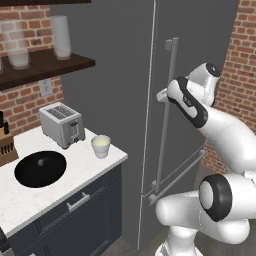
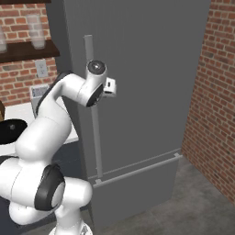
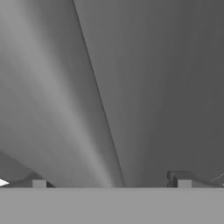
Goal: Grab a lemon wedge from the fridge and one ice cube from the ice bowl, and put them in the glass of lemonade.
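Step in hand, as I read it: get the fridge [image 1: 115, 100] open. Door is shut. Tool [image 1: 162, 95] sits mid-frame in the left base view, right at the bar handle [image 1: 167, 115], jaws wide, nothing held. Hand view puts the handle [image 3: 65, 100] running diagonally between the tips [image 3: 39, 183].

To do it well: centre the bar between the jaws, close square on it, then pull along the door's arc, not straight back.

Fridge: tall, dark grey, light-grey vertical bar. Wedge presumably inside. Glass [image 1: 101, 146] and ice bowl [image 1: 40, 168] are on the counter [image 1: 65, 185], lower left.
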